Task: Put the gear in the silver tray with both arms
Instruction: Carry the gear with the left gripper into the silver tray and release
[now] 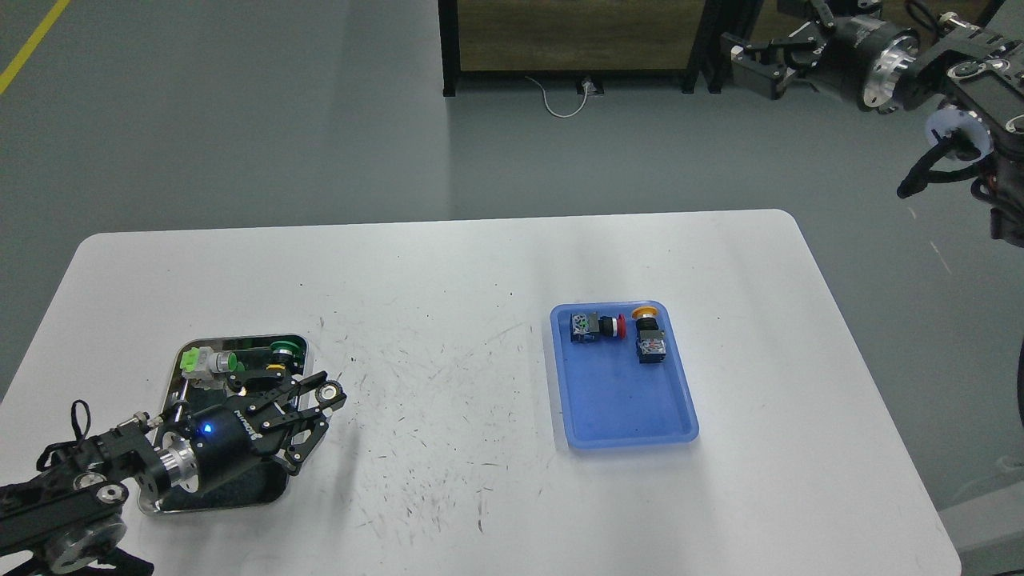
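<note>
My left gripper point(322, 400) is shut on a small black gear point(330, 392) with a silver hub. It holds the gear above the right rim of the silver tray point(240, 502), which lies at the table's front left. The gripper and wrist cover much of the tray's dark base. My right arm is raised at the top right, off the table. Its gripper point(748, 64) is far away and dark, so its fingers cannot be told apart.
Two green push-button switches point(210, 362) point(280, 350) lie at the silver tray's far end. A blue plastic tray point(632, 416) at centre right holds a red-capped switch point(596, 326) and a yellow-capped switch point(646, 336). A dark cabinet point(568, 40) stands on the floor behind.
</note>
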You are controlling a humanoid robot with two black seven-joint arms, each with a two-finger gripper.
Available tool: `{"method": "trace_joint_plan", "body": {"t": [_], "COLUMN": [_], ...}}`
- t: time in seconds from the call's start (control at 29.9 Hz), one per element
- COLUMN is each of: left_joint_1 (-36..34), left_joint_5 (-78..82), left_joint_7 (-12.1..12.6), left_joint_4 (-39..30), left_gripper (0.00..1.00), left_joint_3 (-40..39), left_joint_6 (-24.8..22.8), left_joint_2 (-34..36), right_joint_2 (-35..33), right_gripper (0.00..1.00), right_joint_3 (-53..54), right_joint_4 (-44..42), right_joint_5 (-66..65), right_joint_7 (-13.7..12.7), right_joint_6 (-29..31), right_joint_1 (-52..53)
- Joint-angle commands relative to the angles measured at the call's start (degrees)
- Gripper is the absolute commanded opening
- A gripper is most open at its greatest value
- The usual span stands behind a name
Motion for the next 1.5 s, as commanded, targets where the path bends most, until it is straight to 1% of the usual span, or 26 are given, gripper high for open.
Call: {"method": "trace_joint_plan", "body": {"t": [0.0, 0.13, 0.3, 0.53, 0.63, 0.77, 0.94, 0.97, 1.0, 1.1, 1.24, 1.37, 1.4, 1.44, 1.47], "left_joint_1": [0.12, 0.82, 1.7, 2.23, 3.19, 3.81, 4.16, 4.16, 4.16, 4.16, 3.9, 3.64, 3.46, 3.37, 3.29], "left_joint_5": [-3.26, -5.29, -7.75, -8.45, -8.37, -8.37, -8.45, -8.45, -8.45, -9.76, -12.84, -13.29, -13.38, -13.46, -13.46], "left_joint_7": [-0.06, 0.03, 0.03, 0.03, 0.03, -0.41, -0.59, -0.67, -0.76, -0.85, -0.85, -0.76, -0.68, -0.59, 0.02], "left_joint_4": [-0.05, 1.35, 5.83, 10.57, 11.46, 14.18, 15.06, 15.41, 15.85, 16.82, 16.91, 16.91, 16.91, 16.82, 16.48], "left_gripper": [0.23, 0.23, 0.24, 0.25, 0.25, 0.26, 0.29, 0.31, 0.35, 0.55, 0.72, 0.87, 0.93, 0.97, 0.97], "left_joint_3": [-0.25, 0.01, 0.36, 0.72, 0.72, 0.8, 0.8, 0.8, 0.8, 0.54, -0.16, -0.6, -0.86, -1.39, -2.18], "left_joint_6": [-0.25, -0.16, -0.16, -0.16, 0.01, -0.16, -0.16, -0.16, -0.07, 0.45, 0.54, 1.16, 1.68, 2.38, 3.26], "left_joint_2": [4.26, 5.5, 4.36, 0.32, -1.09, -2.84, -3.38, -3.46, -3.64, -3.99, -3.99, -3.38, -3.12, -2.94, -2.33], "right_joint_2": [0.7, 0.97, 0.97, 1.05, 1.14, 1.14, 1.14, 1.14, 1.14, 1.67, 1.84, 1.93, 1.93, 1.93, 1.93], "right_gripper": [0.86, 0.86, 0.86, 0.86, 0.86, 0.86, 0.86, 0.86, 0.86, 0.89, 0.93, 0.96, 0.97, 0.98, 0.98], "right_joint_3": [1.22, 1.31, 1.31, 1.31, 1.31, 1.31, 1.31, 1.31, 1.31, 1.31, 1.31, 2.36, 2.89, 3.42, 3.94], "right_joint_4": [-0.34, -0.78, -0.78, -0.78, -0.78, -0.78, -0.78, -0.78, -0.78, -0.95, -1.13, -1.39, -1.57, -1.83, -2.1], "right_joint_5": [0.0, 0.0, 0.0, -0.08, -0.08, -0.26, -0.26, -0.26, -0.26, -0.26, -0.26, -0.26, -0.26, -0.26, -0.26], "right_joint_7": [-0.02, -0.02, -0.02, -0.02, -0.02, -0.02, -0.02, -0.02, -0.02, -0.02, 0.07, 0.15, 0.15, 0.15, 0.24], "right_joint_6": [-0.45, -0.54, -0.8, -1.15, -1.68, -1.85, -1.94, -2.2, -2.55, -3.35, -3.79, -3.79, -3.79, -3.79, -3.87], "right_joint_1": [-0.14, -0.14, -0.23, -0.31, -0.75, -1.1, -1.1, -1.1, -1.1, -1.1, -1.02, -0.93, -0.84, -0.84, -0.75]}}
